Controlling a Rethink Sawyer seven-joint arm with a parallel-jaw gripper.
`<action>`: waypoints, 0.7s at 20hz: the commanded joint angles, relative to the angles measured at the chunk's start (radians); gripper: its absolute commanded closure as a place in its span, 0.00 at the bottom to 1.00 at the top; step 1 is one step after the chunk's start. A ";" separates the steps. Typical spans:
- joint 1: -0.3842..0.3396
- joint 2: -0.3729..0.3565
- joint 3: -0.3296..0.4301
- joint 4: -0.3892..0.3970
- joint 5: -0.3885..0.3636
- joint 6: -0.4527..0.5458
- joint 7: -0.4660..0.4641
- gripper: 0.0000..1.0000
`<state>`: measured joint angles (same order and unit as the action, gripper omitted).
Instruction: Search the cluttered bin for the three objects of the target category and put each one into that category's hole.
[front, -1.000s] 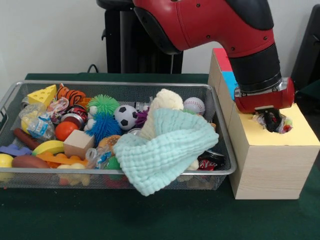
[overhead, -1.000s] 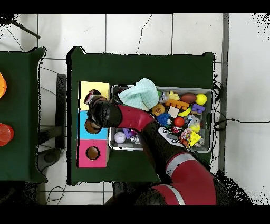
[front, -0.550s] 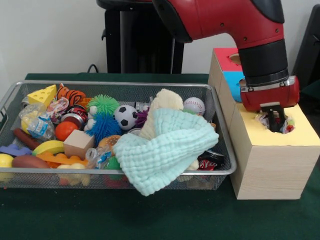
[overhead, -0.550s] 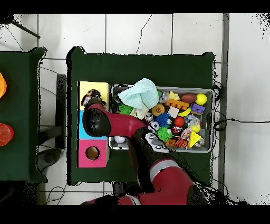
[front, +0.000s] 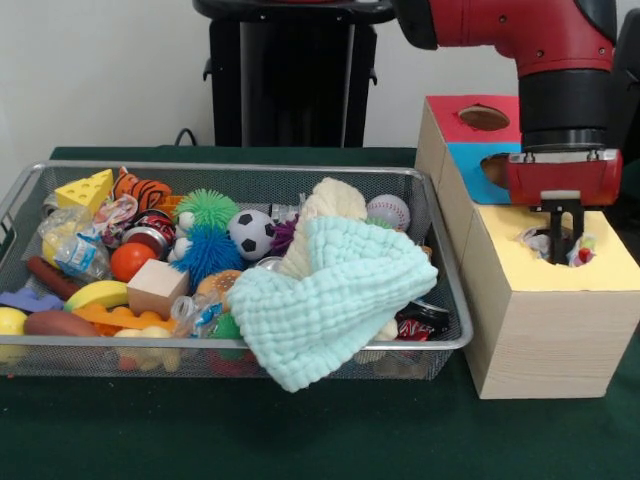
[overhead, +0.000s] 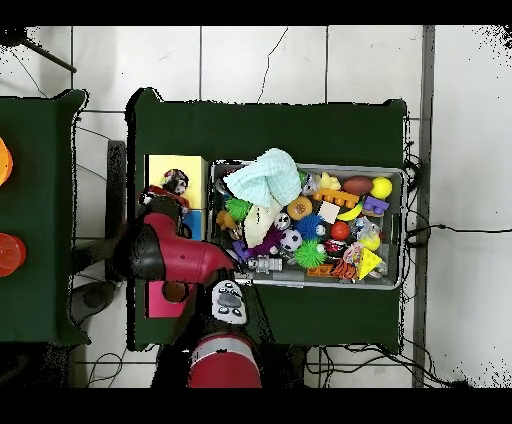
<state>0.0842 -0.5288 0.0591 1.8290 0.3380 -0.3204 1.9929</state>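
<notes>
The pincer (front: 562, 250) stands over the yellow hole (front: 556, 248) of the box (front: 540, 320) at the worktop's edge beside the bin (front: 440, 300). A crinkly wrapper (front: 533, 240) sits in the hole's mouth, just beside the tips; the pincer is closed, but I cannot tell whether it is pinching it. This looks like the drop-off step. If the wrapper is free, the next move calls for a lift clear of the box, then a return to the bin to search under the cloth (front: 330, 300) for another.
</notes>
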 joint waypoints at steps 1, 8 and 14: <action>0.029 0.127 -0.014 0.167 0.048 0.085 0.228 1.00; -0.037 0.136 0.043 0.181 -0.006 0.056 0.237 1.00; -0.035 0.142 0.031 0.188 -0.009 0.055 0.227 1.00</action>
<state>0.0907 -0.5277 0.0465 1.8327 0.3592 -0.3245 1.9929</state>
